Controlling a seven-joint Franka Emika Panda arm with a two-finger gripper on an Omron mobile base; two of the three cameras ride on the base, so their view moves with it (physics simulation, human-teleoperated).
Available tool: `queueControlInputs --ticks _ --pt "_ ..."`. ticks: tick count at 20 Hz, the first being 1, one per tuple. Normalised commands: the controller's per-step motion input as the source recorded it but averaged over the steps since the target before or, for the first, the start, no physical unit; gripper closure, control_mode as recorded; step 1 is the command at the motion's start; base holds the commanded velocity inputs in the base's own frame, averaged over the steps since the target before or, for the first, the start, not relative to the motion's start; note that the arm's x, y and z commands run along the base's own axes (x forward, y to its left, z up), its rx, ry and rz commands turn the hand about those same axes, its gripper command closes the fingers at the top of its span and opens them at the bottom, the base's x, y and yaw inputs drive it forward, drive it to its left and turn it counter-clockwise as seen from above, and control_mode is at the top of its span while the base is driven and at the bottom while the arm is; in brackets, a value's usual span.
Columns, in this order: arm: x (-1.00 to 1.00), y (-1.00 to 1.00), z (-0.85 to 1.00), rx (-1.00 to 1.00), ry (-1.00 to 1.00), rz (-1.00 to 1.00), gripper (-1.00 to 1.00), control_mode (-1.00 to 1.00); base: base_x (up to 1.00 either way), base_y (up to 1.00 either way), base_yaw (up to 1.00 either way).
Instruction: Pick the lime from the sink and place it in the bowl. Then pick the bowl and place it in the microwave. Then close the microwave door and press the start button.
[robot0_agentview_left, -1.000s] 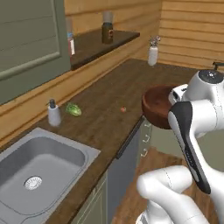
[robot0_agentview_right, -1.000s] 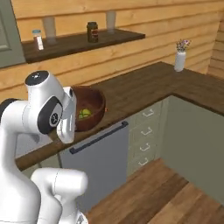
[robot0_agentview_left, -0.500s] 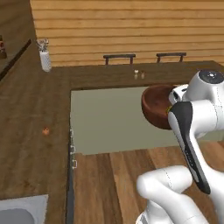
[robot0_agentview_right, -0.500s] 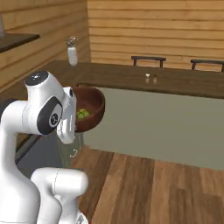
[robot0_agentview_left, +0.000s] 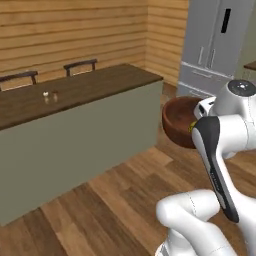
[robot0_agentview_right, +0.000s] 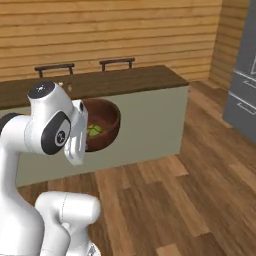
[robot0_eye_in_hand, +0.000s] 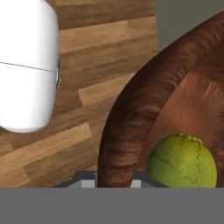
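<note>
Hand view: bowl (robot0_eye_in_hand: 131, 131) wall sits between the two fingers, pincer closed on its rim; lime (robot0_eye_in_hand: 181, 161) inside. Bowl carried above plank floor (robot0_agentview_right: 200, 200).

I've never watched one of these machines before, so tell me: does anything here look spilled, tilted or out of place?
Nothing stands out. The bowl is carried in the air beside the arm, above the wooden floor, and the lime sits inside it. Nothing has spilled onto the floor, and the long counter looks tidy.

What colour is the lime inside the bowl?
Yellow-green, with thin dark crack-like lines; the lime shows best in the hand view, lying inside the brown bowl.
</note>
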Motion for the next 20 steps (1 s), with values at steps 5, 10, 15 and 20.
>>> queueControlInputs --ticks 5,10,15,20 --pt "0.0 0.0 0.0 0.0 0.0 0.0 1.0 1.0 0.18 -0.72 -0.72" --pt "0.0 0.0 0.0 0.0 0.0 0.0 1.0 1.0 0.54 -0.36 -0.65" --pt "0.0 0.0 0.0 0.0 0.0 0.0 1.0 1.0 0.96 -0.13 -0.54" --pt "0.0 0.0 0.0 0.0 0.0 0.0 1.0 1.0 1.0 0.0 -0.41"
